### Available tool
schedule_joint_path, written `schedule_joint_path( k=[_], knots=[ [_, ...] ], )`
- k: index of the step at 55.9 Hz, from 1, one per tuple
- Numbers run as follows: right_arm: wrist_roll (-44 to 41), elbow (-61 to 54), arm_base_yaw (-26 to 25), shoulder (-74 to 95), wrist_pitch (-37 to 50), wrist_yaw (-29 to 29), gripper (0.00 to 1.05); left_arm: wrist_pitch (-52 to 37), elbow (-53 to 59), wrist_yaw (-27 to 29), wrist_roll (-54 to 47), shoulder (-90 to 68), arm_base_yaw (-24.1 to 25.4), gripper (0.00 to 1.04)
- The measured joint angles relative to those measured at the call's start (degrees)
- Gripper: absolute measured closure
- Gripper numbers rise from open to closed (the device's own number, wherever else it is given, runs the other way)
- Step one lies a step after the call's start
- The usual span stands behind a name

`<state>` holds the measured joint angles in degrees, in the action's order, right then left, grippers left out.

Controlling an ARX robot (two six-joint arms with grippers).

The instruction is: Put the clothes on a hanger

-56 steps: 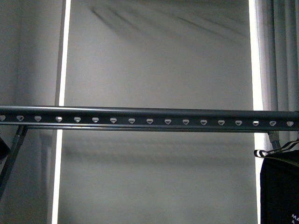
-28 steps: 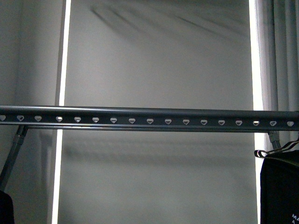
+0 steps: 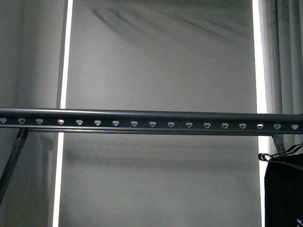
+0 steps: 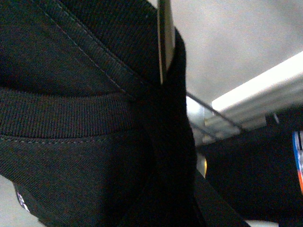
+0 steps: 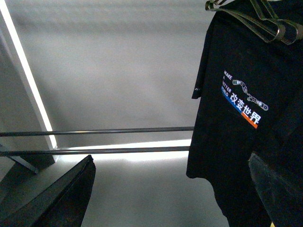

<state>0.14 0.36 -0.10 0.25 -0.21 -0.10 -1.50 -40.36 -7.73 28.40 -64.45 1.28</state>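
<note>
The clothes [image 4: 71,118] fill the left wrist view: a black T-shirt with a ribbed collar, and a bronze-coloured metal hanger hook [image 4: 164,42] rises from its neck. My left gripper [image 4: 175,198] is shut on the clothes; its jaws are dark and mostly hidden by cloth. The hanger [image 3: 151,120], a long dark grey rail with a row of small holes, spans the front view; neither arm shows there. My right gripper [image 5: 170,198] is open and empty, with one dark finger [image 5: 61,198] showing at each side of its view.
Another black T-shirt [image 3: 284,194] on a thin wire hanger [image 3: 279,152] hangs at the rail's far right. It also shows in the right wrist view [image 5: 236,118] with printed chest lettering. Two thin bars [image 5: 94,141] cross behind it. A diagonal brace [image 3: 13,153] stands at the rail's left.
A dark shape at the front view's lower left edge has dropped out of view. The rail and the hanging shirt sit slightly lower in the picture.
</note>
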Motion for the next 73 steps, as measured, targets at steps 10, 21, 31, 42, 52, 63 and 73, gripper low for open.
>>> schedule_joint_path(
  k=[10,21,31,42,52,63,73],
  knots=[
    [0.0,0.0,0.0,0.0,0.0,0.0,0.07,2.45,0.15,-11.06,-13.7,2.23,-7.54,1.01],
    [0.0,0.0,0.0,0.0,0.0,0.0,0.07,12.35,-1.62,-23.8,-36.59,2.14,-17.79,1.01],
    [0.0,0.0,0.0,0.0,0.0,0.0,0.07,7.91,-3.08,-24.98,-59.78,-0.83,-20.15,1.01],
    [0.0,0.0,0.0,0.0,0.0,0.0,0.07,-0.17,-5.64,-28.28,-84.13,-4.48,-19.26,1.01],
    [0.0,0.0,0.0,0.0,0.0,0.02,0.07,-3.8,-6.82,-26.21,-116.83,-11.17,-15.8,1.01],
    [0.0,0.0,0.0,0.0,0.0,0.0,0.07,-8.68,-7.89,-25.97,-127.84,-14.4,-15.04,1.01],
    [0.0,0.0,0.0,0.0,0.0,0.0,0.07,-14.43,-8.74,-25.73,-130.25,-14.88,-15.39,1.01]
  ],
)
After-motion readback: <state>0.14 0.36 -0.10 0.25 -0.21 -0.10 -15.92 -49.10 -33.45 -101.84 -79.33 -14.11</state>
